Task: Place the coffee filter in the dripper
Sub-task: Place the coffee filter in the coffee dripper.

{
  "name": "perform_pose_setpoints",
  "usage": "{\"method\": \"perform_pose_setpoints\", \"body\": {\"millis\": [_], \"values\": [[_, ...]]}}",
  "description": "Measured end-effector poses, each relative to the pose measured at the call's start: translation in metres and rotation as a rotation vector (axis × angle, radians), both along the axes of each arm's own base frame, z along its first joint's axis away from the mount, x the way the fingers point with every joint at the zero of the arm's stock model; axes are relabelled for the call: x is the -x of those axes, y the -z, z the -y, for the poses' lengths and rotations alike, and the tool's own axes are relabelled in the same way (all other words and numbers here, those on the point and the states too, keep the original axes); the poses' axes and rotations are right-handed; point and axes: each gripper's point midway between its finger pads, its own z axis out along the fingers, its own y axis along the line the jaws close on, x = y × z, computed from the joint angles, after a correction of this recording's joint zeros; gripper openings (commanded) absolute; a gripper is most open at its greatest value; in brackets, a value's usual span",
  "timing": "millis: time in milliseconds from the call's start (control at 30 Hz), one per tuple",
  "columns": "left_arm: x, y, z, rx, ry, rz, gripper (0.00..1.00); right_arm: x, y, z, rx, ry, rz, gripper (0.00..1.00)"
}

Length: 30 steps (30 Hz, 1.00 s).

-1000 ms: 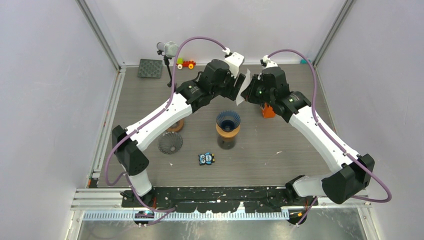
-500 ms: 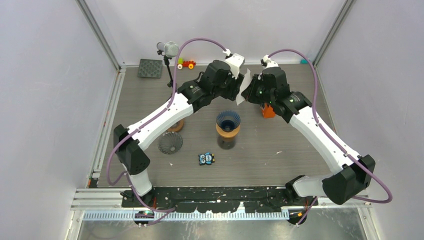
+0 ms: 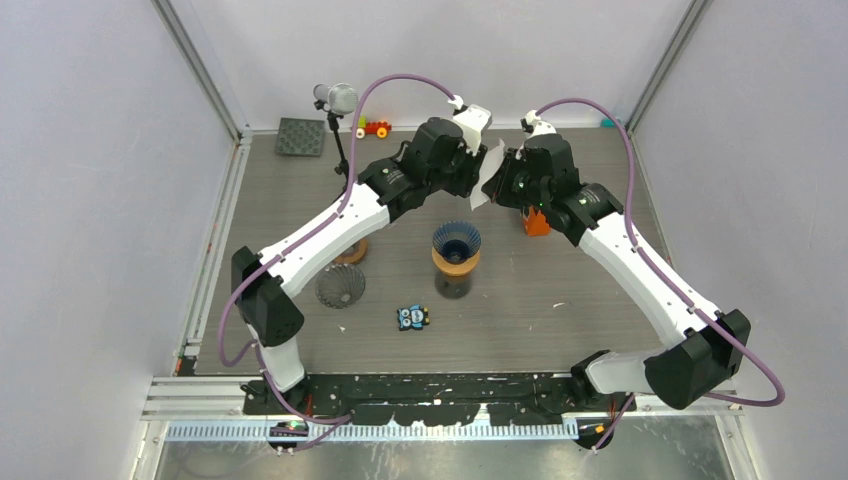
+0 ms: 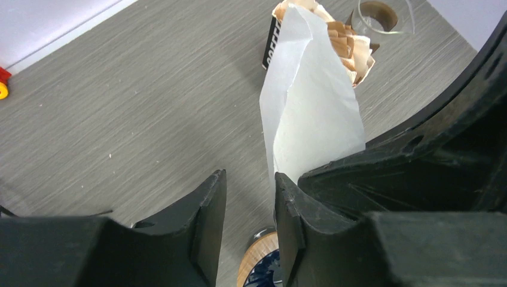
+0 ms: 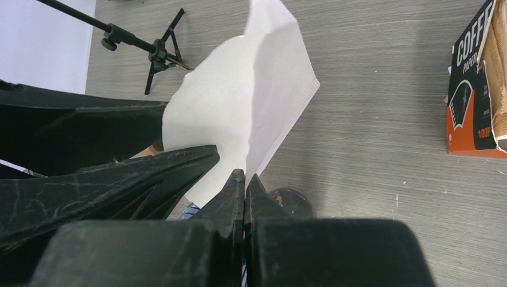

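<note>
Grey table below, arms arched inward, R fingers pinching filter.

Matt white paper coffee filter; grey wood-grain table; glossy printed cardboard box

Left arm: stretched from its base on the left, up and in toward the middle.
Right arm: stretched from its base on the right, bent the same way, like a mirror.
Left gripper: its two fingers stood a little apart, with a small gap between them.
Right gripper: its fingers were pressed tight together, pinching the edge of the coffee filter.
Together: both grippers were held high, tips very near each other.
</note>
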Motion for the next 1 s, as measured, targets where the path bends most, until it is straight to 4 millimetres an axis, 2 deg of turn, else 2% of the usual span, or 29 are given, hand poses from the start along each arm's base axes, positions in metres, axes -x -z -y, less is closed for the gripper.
{"method": "perform_pose_setpoints", "body": {"millis": [167, 467, 633, 833, 1000], "values": [[-0.003, -0.004, 0.003, 0.005, 0.012, 0.009, 0.38, 0.000, 0.000, 0.000, 0.000, 0.000, 0.000, 0.01], [-0.004, 0.008, 0.008, -0.015, 0.037, -0.006, 0.37, 0.002, 0.000, -0.002, -0.006, -0.015, -0.004, 0.01], [-0.004, 0.009, 0.010, -0.017, 0.048, -0.004, 0.27, 0.003, 0.004, -0.002, 0.004, -0.025, -0.007, 0.01], [-0.004, 0.005, 0.012, -0.014, 0.064, 0.008, 0.00, 0.002, 0.011, 0.003, 0.036, -0.015, -0.008, 0.05], [-0.003, 0.006, 0.013, -0.015, 0.072, 0.007, 0.00, 0.000, 0.012, 0.006, 0.055, -0.005, 0.001, 0.08]]}}
